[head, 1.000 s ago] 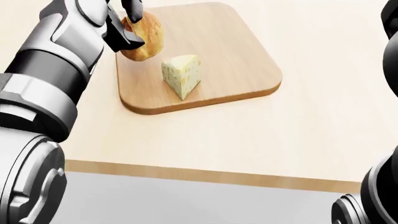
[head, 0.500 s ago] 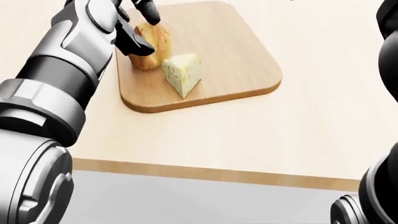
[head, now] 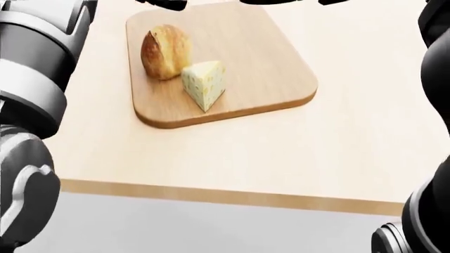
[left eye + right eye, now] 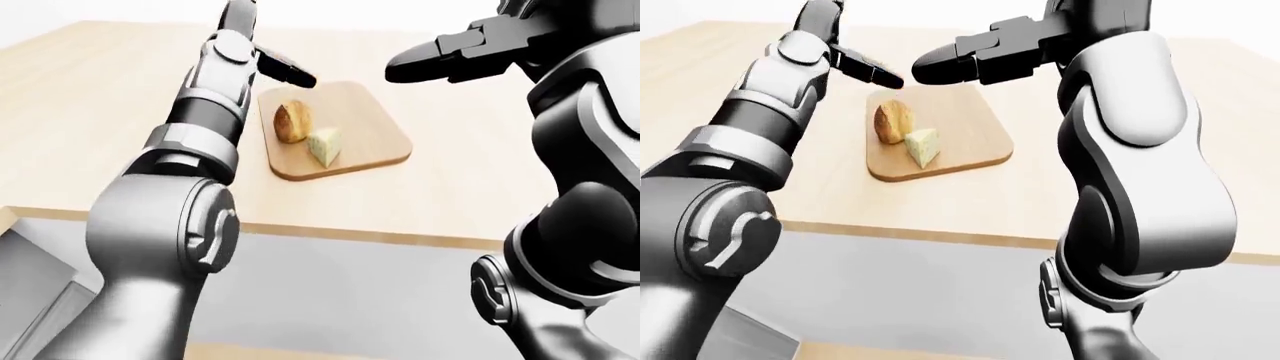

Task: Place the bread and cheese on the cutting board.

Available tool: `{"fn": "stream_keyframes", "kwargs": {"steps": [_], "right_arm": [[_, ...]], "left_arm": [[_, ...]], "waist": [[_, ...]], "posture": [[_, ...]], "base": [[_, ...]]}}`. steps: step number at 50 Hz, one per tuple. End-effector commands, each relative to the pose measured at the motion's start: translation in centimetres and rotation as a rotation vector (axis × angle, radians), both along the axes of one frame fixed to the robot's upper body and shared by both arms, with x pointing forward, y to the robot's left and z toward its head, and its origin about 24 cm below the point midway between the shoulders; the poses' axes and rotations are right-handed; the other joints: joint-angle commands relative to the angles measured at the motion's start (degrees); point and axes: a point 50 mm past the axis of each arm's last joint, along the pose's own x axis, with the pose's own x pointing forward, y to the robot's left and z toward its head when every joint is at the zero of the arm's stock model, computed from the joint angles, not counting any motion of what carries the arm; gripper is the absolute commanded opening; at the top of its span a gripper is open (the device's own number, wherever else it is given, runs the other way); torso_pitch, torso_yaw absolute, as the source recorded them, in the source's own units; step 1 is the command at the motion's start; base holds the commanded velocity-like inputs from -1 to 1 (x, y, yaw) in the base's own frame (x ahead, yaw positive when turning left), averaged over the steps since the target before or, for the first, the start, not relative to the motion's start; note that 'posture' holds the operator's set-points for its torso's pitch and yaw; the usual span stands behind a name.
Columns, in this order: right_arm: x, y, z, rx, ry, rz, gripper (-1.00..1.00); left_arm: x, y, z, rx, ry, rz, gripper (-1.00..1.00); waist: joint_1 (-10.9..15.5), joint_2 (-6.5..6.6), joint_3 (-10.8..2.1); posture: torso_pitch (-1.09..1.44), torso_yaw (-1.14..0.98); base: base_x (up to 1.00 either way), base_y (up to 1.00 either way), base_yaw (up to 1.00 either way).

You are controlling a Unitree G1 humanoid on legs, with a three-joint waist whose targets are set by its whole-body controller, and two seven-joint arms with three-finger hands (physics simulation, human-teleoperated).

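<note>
- Our left hand [image 4: 285, 71] is up off the bread [image 3: 164, 51], fingers spread, holding nothing.
- Right hand [image 4: 450, 58] hovers empty too, fingers loose.
- Bread touches cheese [image 3: 204, 83] on the cutting board [image 3: 267, 68].

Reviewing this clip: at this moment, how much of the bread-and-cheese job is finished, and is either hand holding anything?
Both placements look done. The bread stands on the cutting board, and the cheese wedge sits beside it, touching or nearly so. Nothing is in hand: the left hand is raised above the board with open, empty fingers, and the right hand hovers empty too. What seems left is only pulling the arms away.
</note>
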Motion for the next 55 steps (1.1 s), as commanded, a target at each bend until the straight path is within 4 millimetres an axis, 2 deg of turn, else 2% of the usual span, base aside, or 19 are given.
{"fn": "stream_keyframes", "kwargs": {"steps": [1, 3, 6, 7, 9, 13, 18, 26, 31, 33, 38, 44, 52, 55], "right_arm": [[-0.8, -0.1, 1.2, 0.007, -0.077, -0.006, 1.0], [-0.8, -0.2, 1.2, 0.009, -0.077, -0.008, 1.0], [-0.8, -0.3, 1.1, 0.01, -0.076, -0.011, 1.0], [-0.8, -0.4, 1.1, 0.012, -0.077, -0.013, 1.0], [-0.7, -0.3, 1.0, 0.011, -0.074, -0.014, 1.0], [-0.6, -0.4, 1.1, 0.014, -0.074, -0.015, 1.0], [-0.6, -0.5, 1.1, 0.017, -0.073, -0.017, 1.0], [-0.4, -0.2, 0.7, 0.009, -0.066, -0.014, 1.0], [-0.4, -0.4, 0.8, 0.012, -0.066, -0.018, 1.0], [-0.5, -0.2, 0.8, 0.007, -0.066, -0.016, 1.0], [-0.4, -0.3, 0.7, 0.008, -0.066, -0.019, 1.0], [-0.4, -0.6, 0.8, 0.013, -0.069, -0.03, 1.0], [-0.8, -1.1, 1.5, 0.021, -0.086, -0.043, 1.0], [-1.1, -1.6, 2.2, 0.028, -0.103, -0.056, 1.0]], "left_arm": [[-0.4, 0.1, 2.4, -0.042, -0.092, -0.008, 1.0], [-0.4, 0.7, 2.2, -0.08, -0.089, 0.006, 1.0], [-0.3, 1.9, 2.1, -0.266, -0.087, 0.005, 1.0], [-0.4, 2.3, 2.5, -0.363, -0.087, -0.017, 1.0], [-0.5, 2.8, 3.1, -0.451, -0.115, -0.049, 1.0], [-0.9, 3.0, 4.5, -0.56, -0.158, -0.123, 1.0], [-0.9, 3.6, 4.4, -0.571, -0.195, -0.147, 1.0], [-1.8, 5.9, 6.2, -0.73, -0.309, -0.177, 1.0], [-2.3, 5.8, 6.4, -0.74, -0.352, -0.201, 1.0], [-3.0, 5.5, 7.5, -0.721, -0.398, -0.215, 1.0], [-4.8, 4.9, 8.3, -0.766, -0.421, -0.246, 1.0], [-7.0, 5.7, 8.1, -0.776, -0.486, -0.221, 1.0], [-11.7, 6.1, 10.0, -0.799, -0.565, -0.258, 1.0], [-12.7, 6.3, 10.3, -0.783, -0.589, -0.259, 1.0]], "waist": [[-0.01, 0.0, -1.65], [0.01, 0.12, -1.68], [0.01, 0.34, -1.75], [-0.05, 0.42, -1.76], [-0.13, 0.57, -1.77], [-0.13, 0.64, -1.65], [-0.05, 0.6, -1.43], [-0.15, 0.87, -1.5], [-0.18, 0.93, -1.41], [-0.15, 0.95, -1.37], [-0.35, 0.91, -1.16], [-0.44, 1.12, -0.97], [-0.59, 1.32, -0.71], [-0.58, 1.35, -0.48]], "posture": [[0.0, 0.0], [0.0, 0.0], [0.0, 0.0], [0.0, 0.0], [0.0, 0.0], [0.0, 0.0], [0.0, 0.0], [0.0, 0.0], [0.0, 0.0], [0.0, 0.0], [0.0, 0.0], [0.0, 0.0], [0.0, 0.0], [0.0, 0.0]], "base": [[0.0, 0.0, 0.0], [0.0, 0.0, 0.0], [0.0, 0.0, 0.0], [0.0, 0.0, 0.0], [0.0, 0.0, 0.0], [0.0, 0.0, 0.0], [0.0, 0.0, 0.0], [0.0, 0.0, 0.0], [0.0, 0.0, 0.0], [0.0, 0.0, 0.0], [0.0, 0.0, 0.0], [0.0, 0.0, 0.0], [0.0, 0.0, 0.0], [0.0, 0.0, 0.0]]}}
